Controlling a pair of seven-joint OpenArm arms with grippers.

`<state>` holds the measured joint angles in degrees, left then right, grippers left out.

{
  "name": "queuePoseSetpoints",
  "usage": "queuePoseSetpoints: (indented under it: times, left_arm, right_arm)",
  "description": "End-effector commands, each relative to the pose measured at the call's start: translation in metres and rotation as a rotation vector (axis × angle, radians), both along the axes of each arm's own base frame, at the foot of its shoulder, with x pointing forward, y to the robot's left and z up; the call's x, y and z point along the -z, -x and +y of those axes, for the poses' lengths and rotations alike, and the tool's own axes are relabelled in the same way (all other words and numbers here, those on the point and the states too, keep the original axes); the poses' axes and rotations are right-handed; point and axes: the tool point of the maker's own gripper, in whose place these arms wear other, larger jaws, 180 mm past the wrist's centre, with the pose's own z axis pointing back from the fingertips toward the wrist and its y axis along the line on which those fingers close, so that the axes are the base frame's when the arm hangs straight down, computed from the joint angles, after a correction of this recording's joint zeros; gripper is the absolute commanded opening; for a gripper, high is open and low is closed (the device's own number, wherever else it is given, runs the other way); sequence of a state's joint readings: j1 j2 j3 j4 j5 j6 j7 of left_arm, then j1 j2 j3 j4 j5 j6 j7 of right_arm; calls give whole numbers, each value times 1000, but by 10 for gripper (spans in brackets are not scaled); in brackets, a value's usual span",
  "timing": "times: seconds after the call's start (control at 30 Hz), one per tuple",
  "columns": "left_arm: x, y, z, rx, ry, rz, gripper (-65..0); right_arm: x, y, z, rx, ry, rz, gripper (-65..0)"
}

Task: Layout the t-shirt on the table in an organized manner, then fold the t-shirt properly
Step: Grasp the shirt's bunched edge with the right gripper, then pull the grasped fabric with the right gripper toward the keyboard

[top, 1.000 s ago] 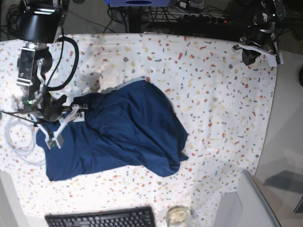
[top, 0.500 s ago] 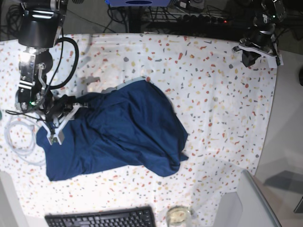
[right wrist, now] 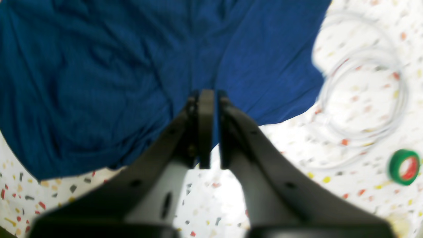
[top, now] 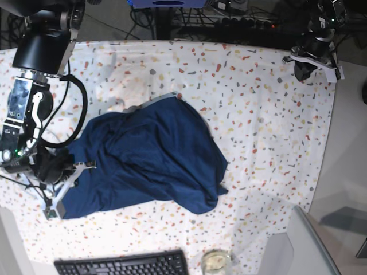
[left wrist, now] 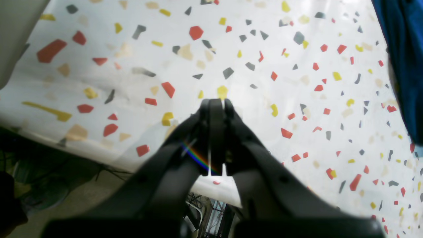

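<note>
Item: t-shirt (top: 149, 157), dark navy, lay crumpled in a heap on the left half of the table (top: 258, 114), with folds across it and one rounded corner reaching toward the table's middle front. In the left wrist view only a strip of it (left wrist: 404, 66) showed at the right edge.

Item: table, covered with a white cloth flecked red, yellow and grey.

Item: right tool (top: 64, 186), at the shirt's left front edge in the base view. In the right wrist view the right tool (right wrist: 206, 132) had its jaws drawn nearly together, with blue cloth at and behind the tips; whether cloth was pinched between them could not be told.

Item: left tool (top: 304, 66), at the far right corner of the table, well apart from the shirt. In its own wrist view the left tool (left wrist: 216, 132) was fully closed, nothing between the jaws, above bare cloth.

Item: coil of clear tubing (right wrist: 360, 96), on the table just beside the shirt's edge.

Item: roll of green tape (right wrist: 403, 167), near the tubing.

Item: black keyboard (top: 123, 264), at the front edge.

Item: small glass jar (top: 216, 261), beside the keyboard.
</note>
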<state>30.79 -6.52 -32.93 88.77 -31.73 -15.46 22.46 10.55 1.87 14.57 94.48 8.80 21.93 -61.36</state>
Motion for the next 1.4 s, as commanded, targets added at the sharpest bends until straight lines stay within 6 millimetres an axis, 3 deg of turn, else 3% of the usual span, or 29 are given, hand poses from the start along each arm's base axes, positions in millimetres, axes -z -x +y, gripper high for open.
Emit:
queuePoseSetpoints:
  times: [0.0,0.13,0.2,0.33,0.47,0.53,0.6,0.63,0.67,0.73,0.83,0.97,1.2,1.37]
  left_arm:
    - [-10,-5,4,4,-17,-35,-650]
    - [-8,-3,4,1,-14,-31,-650]
    - [-9,-4,4,1,-14,-33,-650]
    - [-8,-4,3,4,-13,-31,-650]
    - [-8,-4,4,5,-14,-31,-650]
    - [-8,-4,4,5,-14,-31,-650]
    - [-8,-4,4,4,-15,-31,-650]
    - [-8,-4,4,4,-15,-31,-650]
    - [-8,-4,4,4,-15,-31,-650]
    - [-9,-4,5,2,-16,-31,-650]
    - [-9,-4,5,2,-16,-31,-650]
    - [-8,-5,4,5,-14,-33,-650]
    - [-8,-5,4,5,-14,-33,-650]
    - [-8,-5,3,8,-13,-31,-650]
  right_arm:
    - [3,4,-5,14,-1,17,-495]
    - [44,25,-3,89,-101,91,-206]
    - [65,31,-1,117,-145,111,-152]
    - [96,40,5,126,-189,166,-182]
    - [111,44,11,127,-212,192,-218]
    - [112,45,12,127,-214,197,-330]
    - [109,44,11,126,-209,191,-519]
    - [105,43,9,128,-204,175,-627]
    - [99,43,8,127,-195,164,-650]
    - [87,45,4,120,-170,158,-617]
    - [57,40,-3,113,-123,118,-650]
    - [6,19,-1,69,-55,37,-650]
    - [-85,-58,25,-57,7,-185,-650]
    - [-104,-123,43,-137,-3,-274,-650]
